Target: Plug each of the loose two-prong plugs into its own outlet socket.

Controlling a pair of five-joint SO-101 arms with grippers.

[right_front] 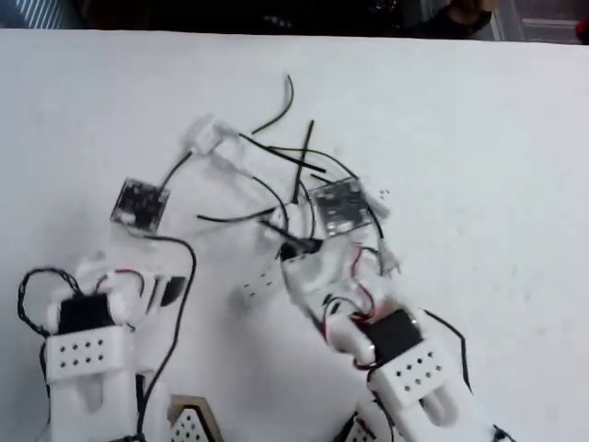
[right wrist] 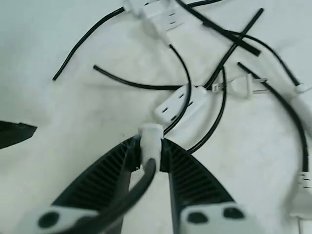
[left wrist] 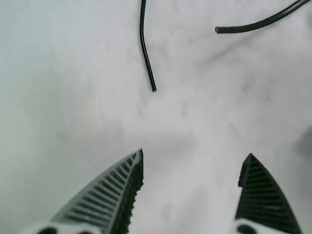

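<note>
The white plug (right wrist: 150, 134) is pinched between the jaws of the right gripper (right wrist: 150, 146) near the middle of the table (right_front: 479, 129), its own cord (right wrist: 141, 181) trailing back under the wrist. Just ahead lies the nearest outlet socket (right wrist: 181, 103), aslant to the plug, with a stray black lead (right wrist: 187, 80) curving across it. I judge the plug needs turning to line up with the slots — its prongs are not discernible — then a straight, slow push, since the unanchored socket may slide. The left gripper (left wrist: 195, 156) hangs spread and empty toward the near left corner — it could brace the socket. A second loose plug (right wrist: 242, 87) and second socket (right wrist: 157, 15) lie beyond.
</note>
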